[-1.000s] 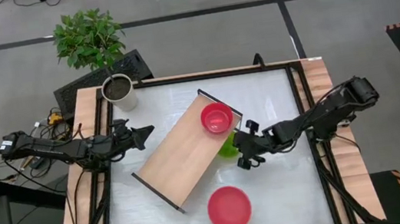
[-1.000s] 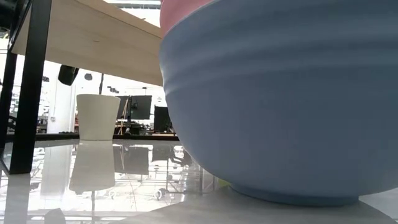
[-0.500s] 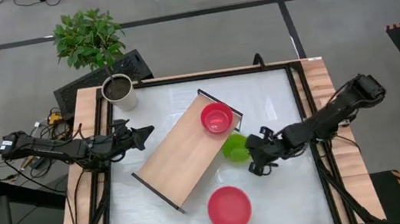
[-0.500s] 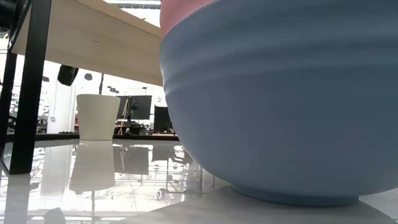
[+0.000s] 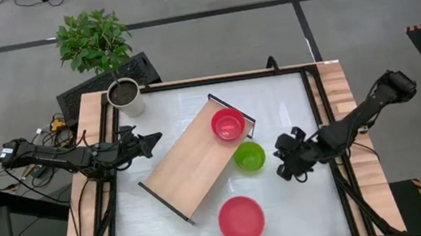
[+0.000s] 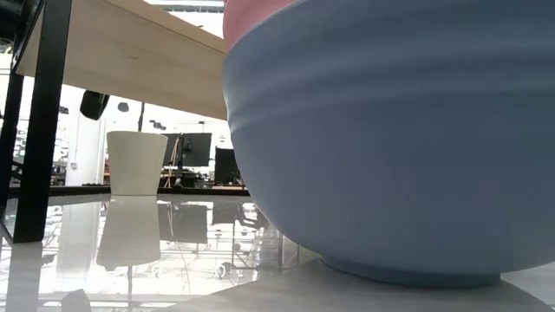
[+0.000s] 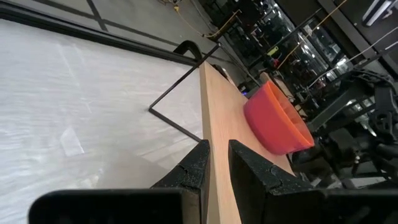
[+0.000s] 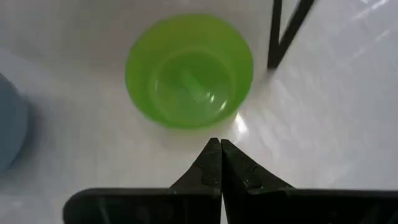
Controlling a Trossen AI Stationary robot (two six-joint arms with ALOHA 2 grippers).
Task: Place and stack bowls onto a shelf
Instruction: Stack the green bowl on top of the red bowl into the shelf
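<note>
The shelf (image 5: 198,157) lies slantwise in the middle of the table. A small red bowl (image 5: 228,124) stands on its far end, also in the left wrist view (image 7: 273,118). A small yellow-green bowl (image 5: 249,156) stands upright on the table beside the shelf, and the right wrist view shows it too (image 8: 188,71). A larger pink bowl nested in a blue one (image 5: 241,219) stands near the near edge and fills the low view (image 6: 390,147). My right gripper (image 5: 282,164) is shut (image 8: 220,149), just right of the yellow-green bowl and apart from it. My left gripper (image 5: 154,139) waits left of the shelf, its fingers a narrow gap apart (image 7: 219,158).
A white plant pot with soil (image 5: 125,96) stands at the table's far left corner, seen also in the low view (image 6: 137,163). The shelf's black end frame (image 8: 286,31) stands just beyond the yellow-green bowl. Bare tabletop (image 5: 291,107) lies right of the shelf.
My right gripper has drawn back toward the table's right edge, away from the yellow-green bowl, which it partly covered a second ago. The bowl now shows whole on the table beside the shelf.
</note>
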